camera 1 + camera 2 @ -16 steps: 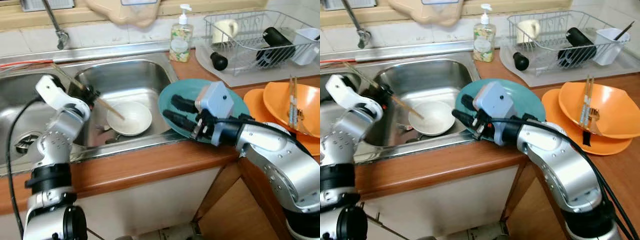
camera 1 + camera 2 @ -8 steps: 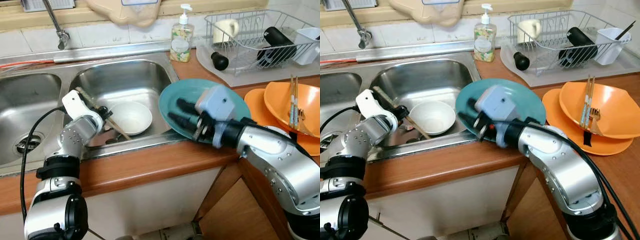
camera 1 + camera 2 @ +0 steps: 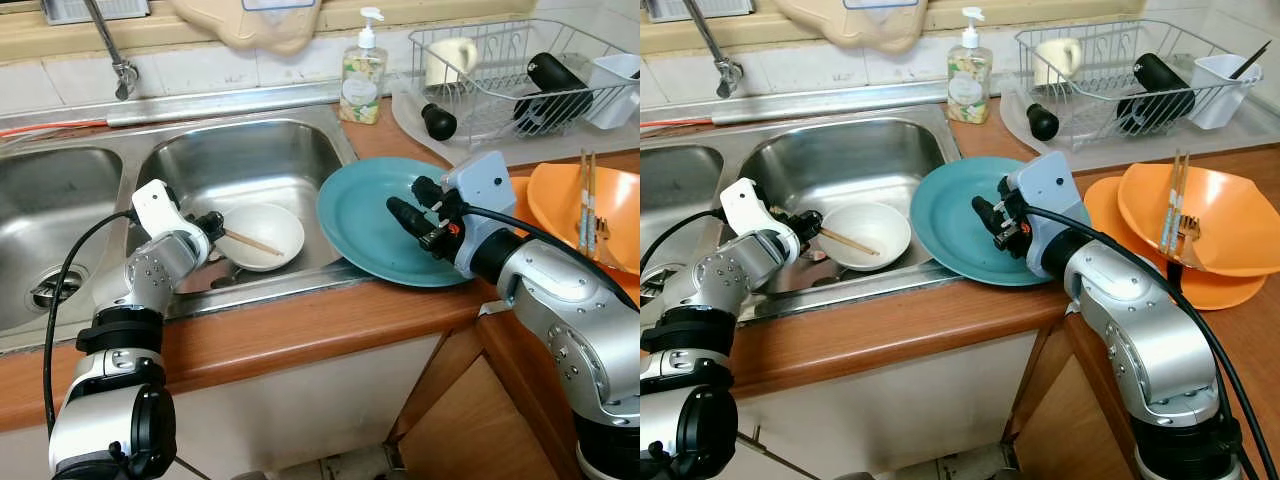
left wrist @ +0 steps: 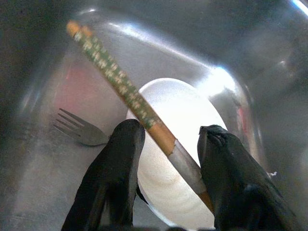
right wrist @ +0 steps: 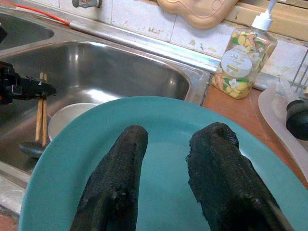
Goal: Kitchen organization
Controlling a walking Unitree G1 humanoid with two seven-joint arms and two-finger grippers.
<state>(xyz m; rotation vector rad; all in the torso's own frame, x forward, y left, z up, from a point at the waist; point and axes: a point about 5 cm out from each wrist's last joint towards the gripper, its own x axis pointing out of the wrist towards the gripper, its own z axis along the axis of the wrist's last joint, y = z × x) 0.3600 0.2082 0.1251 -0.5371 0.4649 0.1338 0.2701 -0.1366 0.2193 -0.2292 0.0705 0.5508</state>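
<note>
Left gripper [image 3: 212, 226]: fingers clamped on chopsticks [image 3: 252, 242] over the white bowl [image 3: 262, 234] in the sink [image 3: 250, 150].
Right gripper [image 3: 415, 212]: fingers apart above the teal plate [image 3: 365, 225] beside the sink.
Risk: chopsticks could slip loose; a bumped plate overhanging the sink could tip in.

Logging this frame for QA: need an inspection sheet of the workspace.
Surface: wooden counter around a steel double sink.
Job's things: white bowl and fork in the sink; teal plate overhanging its rim.
Clutter: orange bowls, soap bottle, dish rack.
Grippers: left gripper holds chopsticks over the bowl; right gripper above the plate, jaws open.
Cables: black cable along left arm.
Surroundings: tiled wall, tap.
</note>
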